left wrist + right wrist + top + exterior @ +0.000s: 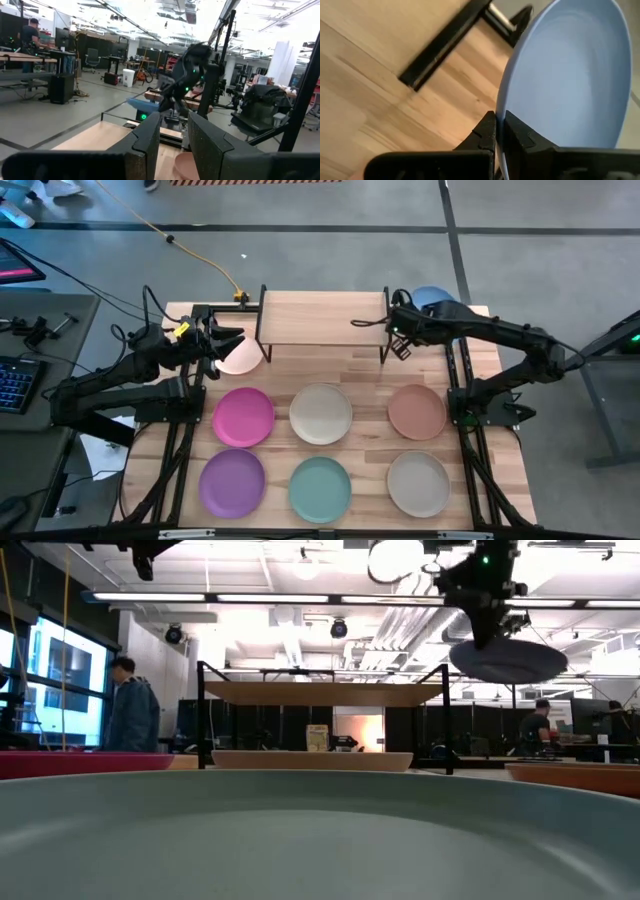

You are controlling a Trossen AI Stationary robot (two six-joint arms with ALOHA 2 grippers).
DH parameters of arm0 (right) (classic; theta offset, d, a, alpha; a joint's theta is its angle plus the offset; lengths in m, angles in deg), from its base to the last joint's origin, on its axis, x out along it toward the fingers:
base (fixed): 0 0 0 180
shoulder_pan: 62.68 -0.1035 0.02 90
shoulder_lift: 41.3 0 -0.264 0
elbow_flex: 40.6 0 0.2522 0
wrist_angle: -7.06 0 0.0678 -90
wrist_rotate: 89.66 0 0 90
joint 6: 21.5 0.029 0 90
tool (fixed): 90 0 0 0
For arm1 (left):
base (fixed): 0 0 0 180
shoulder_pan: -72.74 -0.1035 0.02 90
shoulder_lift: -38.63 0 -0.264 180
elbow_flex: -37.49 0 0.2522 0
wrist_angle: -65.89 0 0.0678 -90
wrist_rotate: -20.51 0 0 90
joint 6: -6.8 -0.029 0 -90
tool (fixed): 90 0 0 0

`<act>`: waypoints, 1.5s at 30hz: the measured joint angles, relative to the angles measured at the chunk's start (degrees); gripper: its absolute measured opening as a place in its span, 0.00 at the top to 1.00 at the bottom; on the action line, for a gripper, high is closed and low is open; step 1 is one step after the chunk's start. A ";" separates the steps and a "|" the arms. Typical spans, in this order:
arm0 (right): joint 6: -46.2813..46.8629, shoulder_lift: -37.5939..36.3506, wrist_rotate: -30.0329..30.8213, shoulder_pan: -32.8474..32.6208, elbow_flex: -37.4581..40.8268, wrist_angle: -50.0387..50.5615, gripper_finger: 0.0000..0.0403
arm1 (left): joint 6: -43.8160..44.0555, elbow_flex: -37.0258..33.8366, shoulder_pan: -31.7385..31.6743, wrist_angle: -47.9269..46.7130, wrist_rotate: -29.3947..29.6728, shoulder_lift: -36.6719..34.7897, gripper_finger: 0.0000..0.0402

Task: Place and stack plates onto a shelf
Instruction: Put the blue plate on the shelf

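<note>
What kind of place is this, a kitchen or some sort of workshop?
Probably a large robotics lab or industrial workshop, not a kitchen: exposed ceiling ducts, a concrete floor with marked lines, and rows of workbenches with people at them behind the plank table.

The top of the shelf (322, 313) lay bare, so a gripper could come down onto it from above, while its black legs (262, 340) closed off the corners and left only a low gap beneath the board. The right gripper (398, 330), clamped on the blue plate (432, 299), crowded the shelf's right end, and the left gripper (222, 342), empty and raised near the pale pink plate (240, 358), crowded its left end. In front, six plates (320, 412) in two rows covered most of the tabletop (370, 372), leaving a bare strip just before the shelf and narrow lanes between plates.
</note>
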 joint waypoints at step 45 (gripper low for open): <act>-53.59 8.90 -12.58 -4.19 -12.18 -20.85 1.00 | 0.02 -0.01 0.02 -0.68 0.00 -0.02 0.78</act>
